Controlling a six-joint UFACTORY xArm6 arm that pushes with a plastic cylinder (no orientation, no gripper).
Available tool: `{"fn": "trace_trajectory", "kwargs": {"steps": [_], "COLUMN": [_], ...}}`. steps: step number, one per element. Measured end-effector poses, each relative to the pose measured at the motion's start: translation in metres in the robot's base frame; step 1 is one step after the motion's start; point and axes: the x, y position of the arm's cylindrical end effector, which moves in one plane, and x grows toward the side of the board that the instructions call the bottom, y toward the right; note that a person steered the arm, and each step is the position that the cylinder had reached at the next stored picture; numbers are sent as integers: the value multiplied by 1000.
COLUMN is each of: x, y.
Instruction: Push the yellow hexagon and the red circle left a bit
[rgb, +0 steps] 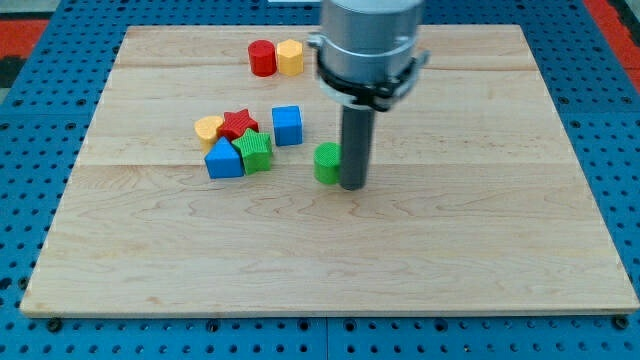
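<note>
Up at the far edge of the wooden board (480, 250), the red circle (262, 58) and the yellow hexagon (290, 57) stand side by side and touching, the red one to the left. Both sit a little left of the arm's grey housing (368, 45), which hides part of the far board behind it.

The arm carries no pincer, only a straight dark rod (355, 145) with nothing to open or close. The rod's lower end, the tip (353, 186), rests near the board's middle, well apart from the red and yellow pair. It stands just to the right of a green cylinder (326, 162), seemingly touching it.

Further left lies a tight cluster: a yellow heart-like block (209, 128), a red star (238, 123), a green ribbed block (256, 151) and a blue triangle-topped block (223, 160), all pressed together. A blue cube (287, 125) stands just right of the star.

No container shows anywhere; every block sits loose on the bare board, which lies on a blue perforated table (30, 120).
</note>
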Motion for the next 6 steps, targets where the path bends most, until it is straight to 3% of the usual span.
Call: {"fn": "trace_trajectory", "kwargs": {"steps": [2,4,6], "x": [-32,-39,-146], "y": [-74,-6,44]}}
